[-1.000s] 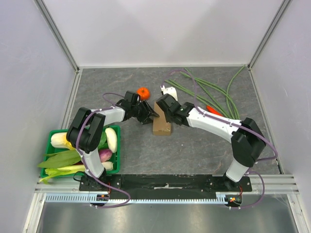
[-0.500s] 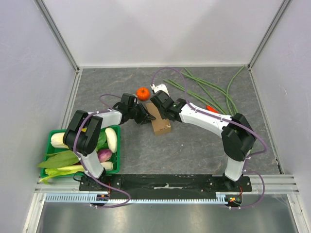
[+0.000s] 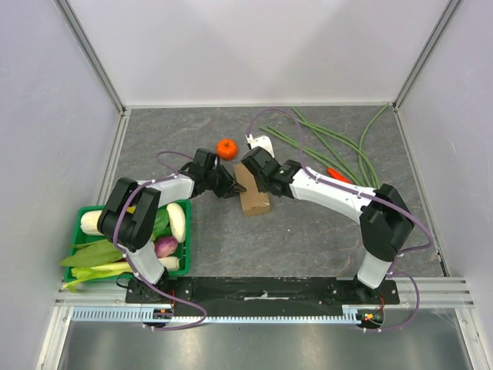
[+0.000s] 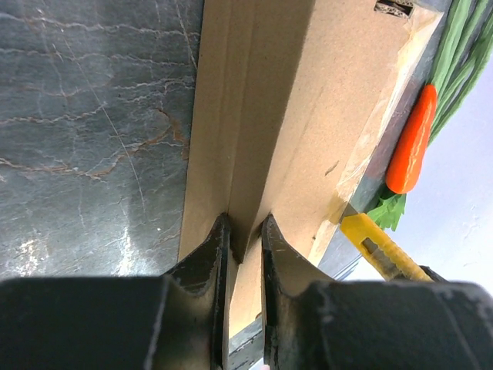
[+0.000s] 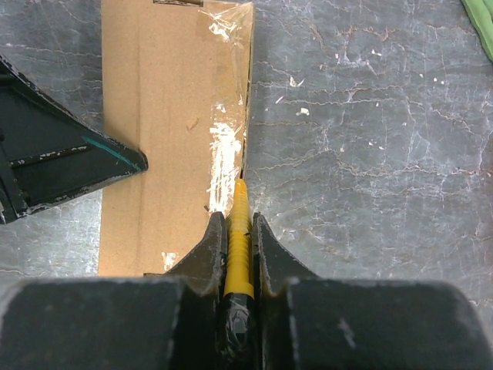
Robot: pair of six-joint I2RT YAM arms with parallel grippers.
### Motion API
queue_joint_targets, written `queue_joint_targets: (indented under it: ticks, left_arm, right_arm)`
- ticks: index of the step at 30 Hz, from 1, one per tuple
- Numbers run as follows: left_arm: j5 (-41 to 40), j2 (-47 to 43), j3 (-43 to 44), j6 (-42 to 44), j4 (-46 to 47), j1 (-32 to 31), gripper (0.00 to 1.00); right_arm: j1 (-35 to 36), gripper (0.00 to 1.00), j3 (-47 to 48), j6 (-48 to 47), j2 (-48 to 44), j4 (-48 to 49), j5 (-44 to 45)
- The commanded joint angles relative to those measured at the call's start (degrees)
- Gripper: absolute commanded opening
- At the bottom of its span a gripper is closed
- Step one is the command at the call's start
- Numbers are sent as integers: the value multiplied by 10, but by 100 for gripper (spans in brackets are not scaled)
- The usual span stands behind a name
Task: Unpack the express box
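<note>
The express box point(image 3: 255, 203) is a flat brown carton lying mid-table with clear tape along one edge. My left gripper point(image 3: 233, 187) reaches in from the left. In the left wrist view that gripper point(image 4: 245, 231) is shut on the cardboard edge of the box point(image 4: 262, 116). My right gripper point(image 3: 253, 176) hangs over the box's far end. It is shut on a yellow utility knife point(image 5: 239, 223), and the knife tip rests at the taped seam of the box point(image 5: 162, 116). The left fingers point(image 5: 69, 166) show at the box's other side.
A small orange pumpkin point(image 3: 226, 148) lies just behind the box beside a small white object point(image 3: 260, 142). Long green beans point(image 3: 331, 146) and a carrot point(image 3: 339, 175) spread across the back right. A green crate point(image 3: 83, 212) of vegetables stands at the left front.
My left gripper's jaws have closed onto the box edge. The right gripper with the knife has shifted a little left at the box, which has turned slightly.
</note>
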Motion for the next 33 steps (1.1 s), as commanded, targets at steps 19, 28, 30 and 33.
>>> queue_joint_targets:
  ticks: [19,28,30,33]
  left_arm:
    - [-109,22,7,-46,-61,-1,14]
    - [-114,15,2,-54,-61,-1,14]
    - [-115,15,1,-56,-61,-1,14]
    - [-115,14,1,-58,-60,-1,14]
  right_arm:
    - [41,0,-11,88,-44,-79,-60]
    - [44,0,-49,100,-30,-65,-57]
    - [44,0,-45,103,-41,-65,-54]
    - [44,0,-37,106,-62,-66,-46]
